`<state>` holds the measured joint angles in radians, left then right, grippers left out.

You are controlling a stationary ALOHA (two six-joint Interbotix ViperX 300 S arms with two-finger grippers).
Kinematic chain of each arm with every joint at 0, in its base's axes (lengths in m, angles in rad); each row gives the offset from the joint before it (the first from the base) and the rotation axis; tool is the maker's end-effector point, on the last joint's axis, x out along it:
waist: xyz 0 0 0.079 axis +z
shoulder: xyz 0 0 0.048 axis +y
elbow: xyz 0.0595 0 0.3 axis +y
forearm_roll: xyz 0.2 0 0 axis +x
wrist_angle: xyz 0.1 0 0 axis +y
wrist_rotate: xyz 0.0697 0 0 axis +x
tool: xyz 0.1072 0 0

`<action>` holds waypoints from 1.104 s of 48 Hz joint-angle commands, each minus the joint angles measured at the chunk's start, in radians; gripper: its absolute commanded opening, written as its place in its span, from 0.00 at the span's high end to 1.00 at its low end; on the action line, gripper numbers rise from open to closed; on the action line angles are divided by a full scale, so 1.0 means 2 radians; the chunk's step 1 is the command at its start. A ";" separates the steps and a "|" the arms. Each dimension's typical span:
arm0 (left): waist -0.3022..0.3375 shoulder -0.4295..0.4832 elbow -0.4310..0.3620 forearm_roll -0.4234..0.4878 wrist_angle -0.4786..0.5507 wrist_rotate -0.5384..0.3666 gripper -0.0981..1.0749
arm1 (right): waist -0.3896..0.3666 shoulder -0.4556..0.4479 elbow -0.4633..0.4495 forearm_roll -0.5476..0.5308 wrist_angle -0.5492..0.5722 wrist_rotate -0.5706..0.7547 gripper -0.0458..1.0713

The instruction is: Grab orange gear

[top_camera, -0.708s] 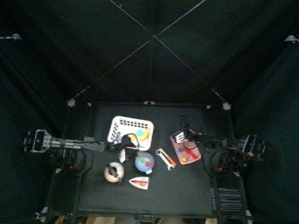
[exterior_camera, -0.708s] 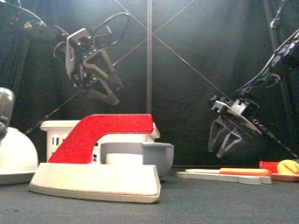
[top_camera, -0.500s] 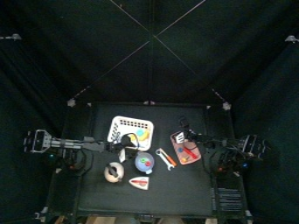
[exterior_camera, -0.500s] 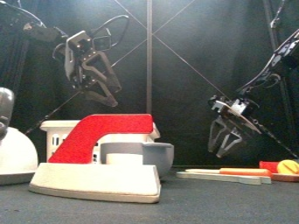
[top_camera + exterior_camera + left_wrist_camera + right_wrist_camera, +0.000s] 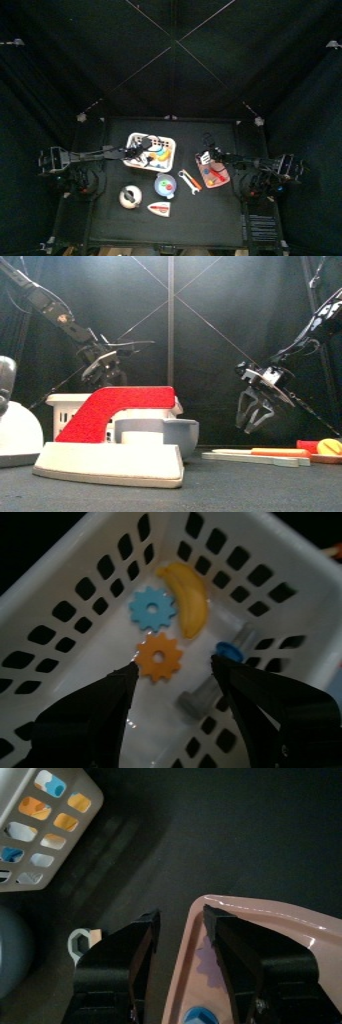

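Note:
The orange gear (image 5: 163, 658) lies flat on the floor of the white slotted basket (image 5: 80, 587), beside a blue gear (image 5: 154, 607) and a yellow banana-shaped piece (image 5: 189, 596). My left gripper (image 5: 174, 672) is open just above the orange gear, one jaw on each side of it, not touching. In the top view the left gripper (image 5: 135, 152) reaches over the basket (image 5: 160, 139). In the front view it (image 5: 104, 373) hangs low behind the basket (image 5: 60, 412). My right gripper (image 5: 258, 412) is open and empty at the right, above a pink tray (image 5: 267, 968).
A red-and-white toy iron (image 5: 114, 431) lies at the table's front. A grey-blue pot with small coloured pieces in it, a white kettle (image 5: 130, 196), a small tool (image 5: 189, 182) and the pink tray (image 5: 214, 176) lie around the middle. A small grey-blue piece (image 5: 218, 680) also lies in the basket.
My left arm has moved from the basket's front edge over the basket and come down into it. The right arm has not moved.

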<state>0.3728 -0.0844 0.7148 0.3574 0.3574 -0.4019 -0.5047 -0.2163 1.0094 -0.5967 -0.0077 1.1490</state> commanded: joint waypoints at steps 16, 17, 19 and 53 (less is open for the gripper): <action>0.002 0.045 -0.049 0.002 0.051 0.008 0.11 | 0.005 -0.008 0.001 0.000 -0.002 0.001 0.26; 0.002 0.045 -0.049 0.002 0.048 0.010 0.11 | 0.005 -0.008 0.001 -0.001 -0.002 0.001 0.26; 0.002 0.046 -0.049 0.000 0.042 0.012 0.11 | 0.006 -0.008 0.001 -0.001 -0.002 0.001 0.26; 0.005 0.076 -0.056 -0.061 0.021 0.078 0.06 | 0.006 -0.006 -0.001 0.000 -0.002 0.001 0.26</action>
<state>0.3789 0.0706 0.6259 0.2439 0.4019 -0.2562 -0.4939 -0.2163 1.0201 -0.5967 -0.0077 1.1490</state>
